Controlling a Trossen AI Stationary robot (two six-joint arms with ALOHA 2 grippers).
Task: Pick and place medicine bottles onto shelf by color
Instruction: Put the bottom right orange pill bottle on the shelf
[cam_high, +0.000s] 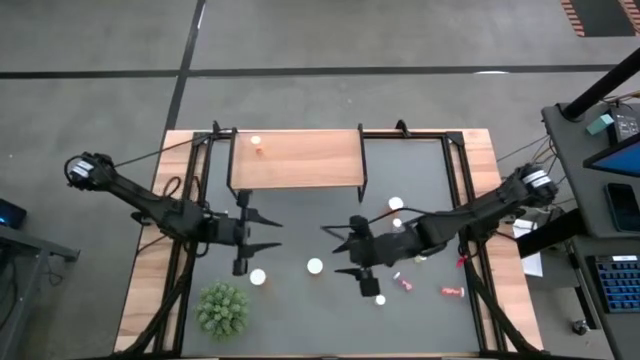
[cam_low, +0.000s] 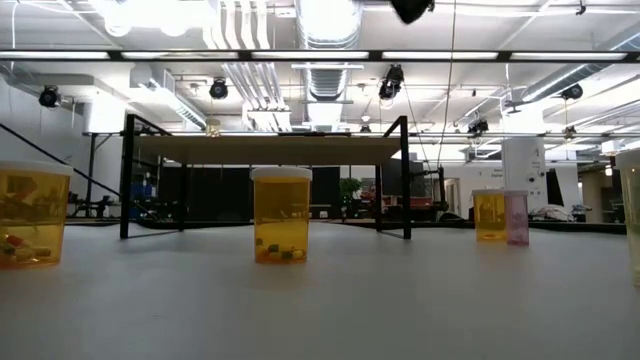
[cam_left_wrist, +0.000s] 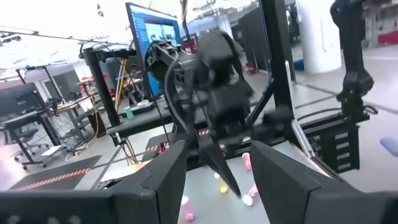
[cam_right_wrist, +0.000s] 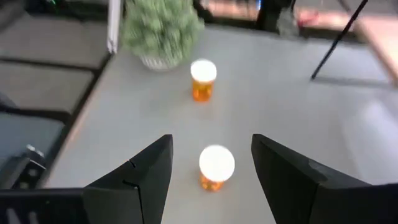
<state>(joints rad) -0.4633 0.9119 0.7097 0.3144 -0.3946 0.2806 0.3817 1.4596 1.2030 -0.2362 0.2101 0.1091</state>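
Grey counter (cam_high: 300, 300) carries the shelf (cam_high: 296, 160) at its far side, one orange bottle (cam_high: 257, 145) standing on its left end. Other bottles sit scattered on the counter, near the plant (cam_high: 222, 308) and right of centre. Right gripper (cam_high: 332, 250) hovers mid-counter with fingers released, a white-capped bottle (cam_right_wrist: 216, 167) on the counter between them. Left gripper (cam_high: 272, 234) hangs opposite, fingers also spread, grasping nothing.

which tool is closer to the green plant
Left. The left tool hangs just above-right of the plant in the overhead view, both fingers open. The right tool is open too, farther off toward the table's middle.
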